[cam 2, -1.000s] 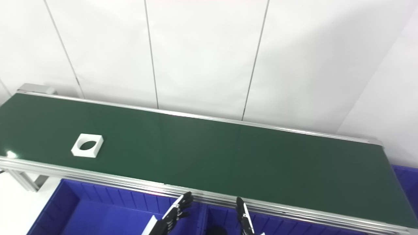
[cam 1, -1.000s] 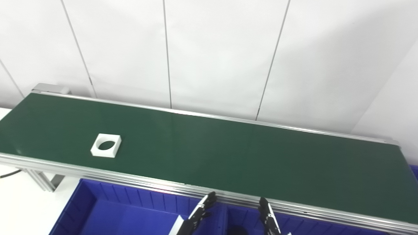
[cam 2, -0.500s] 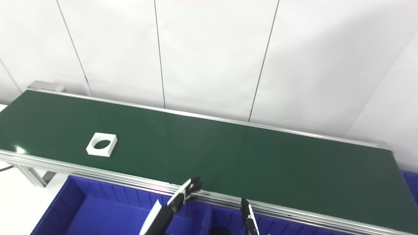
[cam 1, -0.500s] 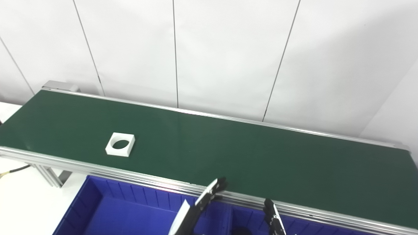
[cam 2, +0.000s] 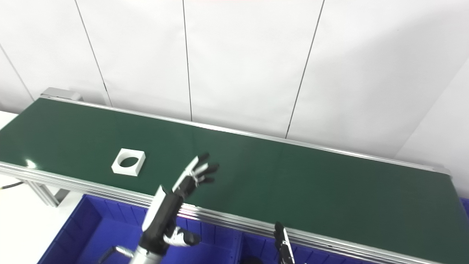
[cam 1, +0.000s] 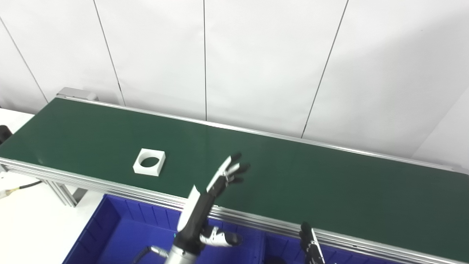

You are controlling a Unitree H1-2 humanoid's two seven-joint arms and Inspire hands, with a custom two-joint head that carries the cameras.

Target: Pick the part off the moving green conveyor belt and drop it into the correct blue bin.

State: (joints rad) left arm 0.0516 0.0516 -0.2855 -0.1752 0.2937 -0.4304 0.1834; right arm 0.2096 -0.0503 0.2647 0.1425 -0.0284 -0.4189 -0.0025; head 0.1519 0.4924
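Observation:
A white square part with a round hole (cam 1: 149, 162) lies flat on the green conveyor belt (cam 1: 311, 176) at its left, near the front edge. It also shows in the right eye view (cam 2: 128, 162). My left hand (cam 1: 205, 205) is raised over the belt's front rail, fingers spread and open, empty, to the right of the part and apart from it. Only the fingertips of my right hand (cam 1: 309, 245) show at the bottom edge, over a blue bin.
A blue bin (cam 1: 121, 234) sits below the belt's front rail at the left, and another blue bin (cam 1: 282, 249) is beside it to the right. A white panelled wall (cam 1: 256, 62) stands behind the belt. A white floor (cam 1: 33, 223) lies at the left.
The camera view has shifted, so the whole scene slid right. My left hand has risen from the bin's edge up over the belt. The part has moved a little along the belt.

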